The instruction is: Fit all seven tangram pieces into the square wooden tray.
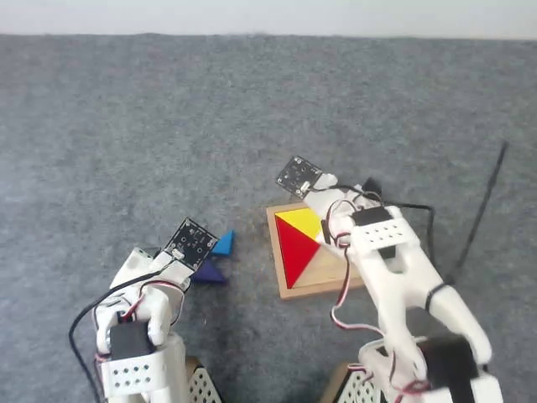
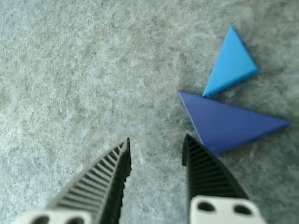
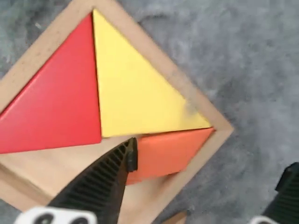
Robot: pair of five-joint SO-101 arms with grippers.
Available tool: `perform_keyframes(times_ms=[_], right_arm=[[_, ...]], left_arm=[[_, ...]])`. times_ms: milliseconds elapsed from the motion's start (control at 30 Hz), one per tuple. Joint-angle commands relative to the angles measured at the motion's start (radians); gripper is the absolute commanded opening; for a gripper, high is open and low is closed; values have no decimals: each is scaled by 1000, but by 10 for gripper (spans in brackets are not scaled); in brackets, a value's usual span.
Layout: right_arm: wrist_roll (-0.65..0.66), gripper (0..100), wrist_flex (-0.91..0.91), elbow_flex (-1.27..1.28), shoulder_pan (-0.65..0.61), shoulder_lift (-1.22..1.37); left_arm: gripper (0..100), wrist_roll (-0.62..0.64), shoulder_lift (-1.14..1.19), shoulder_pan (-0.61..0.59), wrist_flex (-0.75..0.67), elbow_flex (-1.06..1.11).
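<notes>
- High view: a grey, carpet-like bench (image 1: pixel 126 126) carries everything, with the two arms side by side at its near edge.
- Square wooden tray (image 1: pixel 275 248) lies on the bench under the right arm, well apart from the left arm; part of its floor is bare wood.
- Red triangle (image 3: pixel 56 102) and yellow triangle (image 3: pixel 135 93) lie flat inside the tray, touching along one shared edge and each set against the rim.
- Right tool (image 3: pixel 210 156) hangs over a corner of the tray with its fingers spread wide: one over the orange piece (image 3: pixel 173 149), the other outside the rim, above the bench. It holds nothing.
- Left tool (image 2: pixel 156 144) is low over the bench, fingers parted and holding nothing, with one fingertip just beside the dark blue triangle (image 2: pixel 224 123).
- Orange piece sits in the tray against the yellow triangle's edge.
- Dark blue triangle lies flat on the bench, outside the tray.
- Light blue triangle (image 2: pixel 231 63) lies just beside it, their corners touching or almost so.
</notes>
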Motion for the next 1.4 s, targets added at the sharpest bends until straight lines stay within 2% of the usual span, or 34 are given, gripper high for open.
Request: perform_keyframes(times_ms=[0, 233, 333, 400, 467, 667, 900, 1000, 1367], right_arm=[[34, 458, 42, -12, 24, -136], [87, 458, 133, -6, 104, -283], [81, 458, 170, -5, 22, -283], [23, 458, 160, 0, -25, -255], [-15, 458, 133, 5, -39, -197], [-14, 458, 74, 0, -51, 24], [-54, 458, 73, 0, -145, 59], [-49, 458, 44, 6, -127, 68], [84, 458, 7, 20, 65, 58]], left_arm=[[174, -11, -20, -8, 8, -5], [174, -11, -20, -8, 8, -5], [174, -11, -20, -8, 8, -5], [174, -11, -20, -8, 8, -5], [174, -11, -20, -8, 8, -5], [174, -11, -20, -8, 8, -5], [174, -11, -20, -8, 8, -5], [174, -11, -20, -8, 8, -5], [174, -11, -20, -6, 8, -5]])
